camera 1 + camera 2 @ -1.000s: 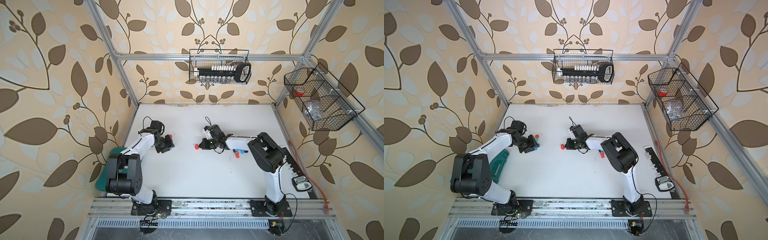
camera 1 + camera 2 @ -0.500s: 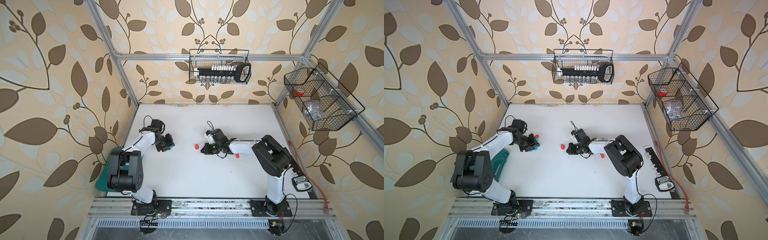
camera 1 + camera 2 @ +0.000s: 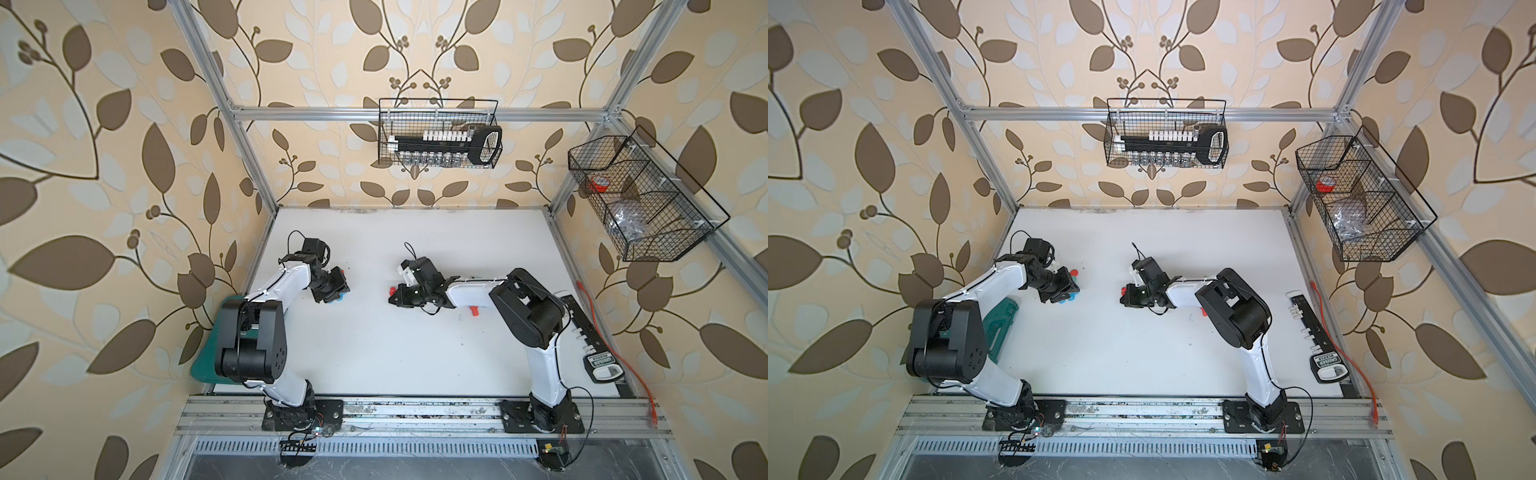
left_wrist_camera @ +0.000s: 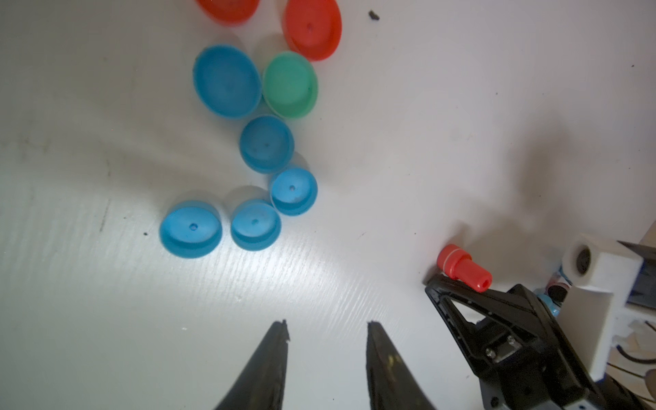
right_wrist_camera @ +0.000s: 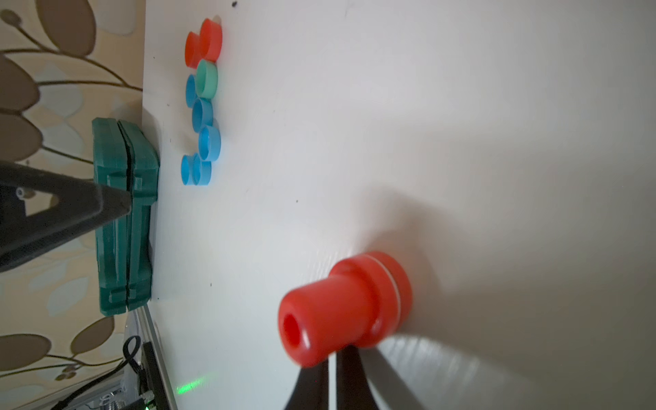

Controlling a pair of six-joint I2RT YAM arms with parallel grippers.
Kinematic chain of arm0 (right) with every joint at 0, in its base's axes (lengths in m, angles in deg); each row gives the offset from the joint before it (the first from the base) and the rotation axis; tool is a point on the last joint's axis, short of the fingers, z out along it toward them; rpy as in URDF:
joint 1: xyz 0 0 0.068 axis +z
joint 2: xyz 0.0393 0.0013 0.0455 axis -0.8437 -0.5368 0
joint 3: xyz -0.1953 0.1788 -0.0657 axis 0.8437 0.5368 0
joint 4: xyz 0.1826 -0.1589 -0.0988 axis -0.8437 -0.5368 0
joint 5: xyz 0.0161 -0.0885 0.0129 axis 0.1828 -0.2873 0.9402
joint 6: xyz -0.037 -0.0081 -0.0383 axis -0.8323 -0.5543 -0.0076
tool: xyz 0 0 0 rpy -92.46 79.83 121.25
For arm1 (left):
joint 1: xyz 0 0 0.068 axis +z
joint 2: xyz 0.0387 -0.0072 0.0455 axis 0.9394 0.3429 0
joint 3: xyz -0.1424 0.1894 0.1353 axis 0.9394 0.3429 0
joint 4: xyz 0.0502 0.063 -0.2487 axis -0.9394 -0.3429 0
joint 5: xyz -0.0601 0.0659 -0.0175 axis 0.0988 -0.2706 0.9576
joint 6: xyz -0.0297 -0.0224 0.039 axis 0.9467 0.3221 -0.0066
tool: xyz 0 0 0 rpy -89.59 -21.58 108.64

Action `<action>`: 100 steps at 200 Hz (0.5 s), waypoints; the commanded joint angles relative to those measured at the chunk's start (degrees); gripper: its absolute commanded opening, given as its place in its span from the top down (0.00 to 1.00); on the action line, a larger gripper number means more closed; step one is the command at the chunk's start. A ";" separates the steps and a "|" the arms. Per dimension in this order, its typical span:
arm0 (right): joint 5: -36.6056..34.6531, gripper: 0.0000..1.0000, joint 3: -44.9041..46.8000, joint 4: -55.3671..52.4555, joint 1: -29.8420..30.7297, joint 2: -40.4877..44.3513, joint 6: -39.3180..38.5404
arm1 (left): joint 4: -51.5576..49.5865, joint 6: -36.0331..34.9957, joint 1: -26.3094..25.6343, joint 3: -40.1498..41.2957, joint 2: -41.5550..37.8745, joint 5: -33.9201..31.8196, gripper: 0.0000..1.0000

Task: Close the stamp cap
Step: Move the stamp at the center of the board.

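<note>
While the red stamp [image 3: 391, 289] keeps its place near the centre of the table [image 3: 415, 353], the right gripper [image 3: 397, 296] has moved sideways to its 4 o'clock, jaws shut on nothing, tips touching its wide end; I judge it is pressing the cap [image 5: 403, 287] home. Both wrist views show a white seam [image 5: 393, 284]. The left gripper [image 4: 326, 326], part open and empty, hovers by loose caps [image 4: 227, 81] at 9 o'clock, mostly hidden from above.
</note>
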 commanded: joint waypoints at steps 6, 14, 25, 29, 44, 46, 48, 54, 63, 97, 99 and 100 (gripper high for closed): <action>-3.06 1.00 -0.82 -3.22 -1.09 -3.38 1.16 | -0.47 0.03 0.71 -1.66 0.35 -0.89 0.61; -3.06 1.00 -1.26 -3.47 -1.64 -3.71 1.04 | -0.47 0.02 0.73 -1.73 0.39 -0.97 0.61; -3.22 1.00 -1.52 -3.50 -2.50 -4.07 0.96 | -0.52 -0.02 0.73 -1.79 0.49 -0.91 0.61; -3.26 1.00 -1.59 -3.42 -2.77 -4.15 1.00 | -0.51 -0.08 0.73 -1.88 0.55 -0.96 0.61; -3.16 1.00 -2.11 -2.96 -4.12 -4.66 1.12 | -0.55 -0.15 0.73 -2.00 0.84 -1.07 0.61; -3.08 1.00 -2.15 -2.85 -4.26 -4.75 1.17 | -0.55 -0.15 0.73 -2.01 0.87 -1.11 0.61; -3.00 1.00 -2.30 -2.80 -4.43 -4.90 1.21 | -0.58 -0.17 0.69 -2.08 0.88 -1.14 0.61; -2.81 1.00 -2.66 -2.75 -4.93 -5.23 1.31 | -0.56 -0.17 0.73 -2.10 0.95 -1.15 0.61; -2.39 1.00 -3.71 -2.66 -5.41 -5.90 1.31 | -0.60 -0.15 0.73 -2.25 1.08 -1.12 0.61; -1.83 1.00 -7.77 -2.63 -6.80 -8.69 1.73 | -0.38 0.00 0.73 -1.89 1.27 -1.20 0.61; -1.83 1.00 -8.05 -2.61 -6.89 -8.87 1.85 | -0.33 0.02 0.72 -1.92 1.26 -1.25 0.61; -1.87 1.00 -8.16 -2.56 -6.87 -8.98 1.89 | -0.36 0.02 0.72 -1.92 1.26 -1.29 0.61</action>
